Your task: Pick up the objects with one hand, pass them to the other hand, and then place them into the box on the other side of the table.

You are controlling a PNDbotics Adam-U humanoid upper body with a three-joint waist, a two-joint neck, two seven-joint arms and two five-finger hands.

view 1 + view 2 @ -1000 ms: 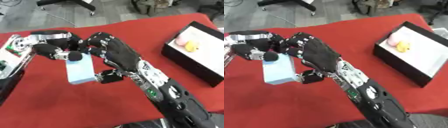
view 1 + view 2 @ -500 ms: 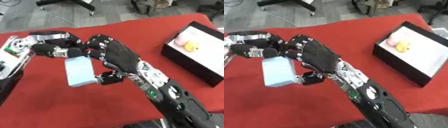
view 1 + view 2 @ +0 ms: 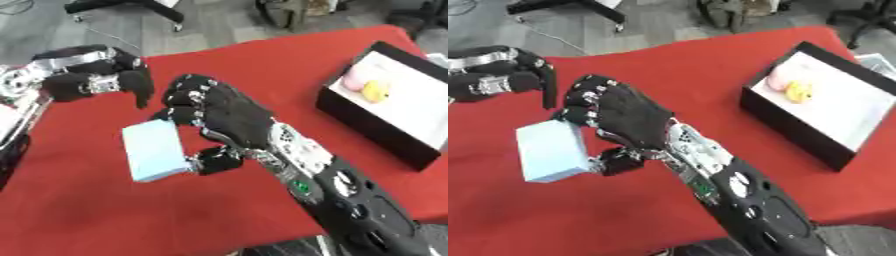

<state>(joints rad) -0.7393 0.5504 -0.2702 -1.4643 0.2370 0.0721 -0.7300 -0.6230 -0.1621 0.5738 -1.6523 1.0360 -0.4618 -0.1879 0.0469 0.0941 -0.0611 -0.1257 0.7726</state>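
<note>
A light blue rectangular block hangs above the red table, held by my right hand. The fingers curl over its upper right edge and the thumb presses its lower right corner. My left hand is up at the left, apart from the block, with its fingers pointing right and the tips bent down. At the right stands the black box with a white inside, holding a pink object and a yellow object.
The red cloth covers the whole table, with grey floor past its far edge. A black chair base stands on the floor at the back. My right forearm crosses the lower right of the table.
My left hand has let go of the blue block and drawn up and away to the left. The block now stays in my right hand alone, slightly lower.
</note>
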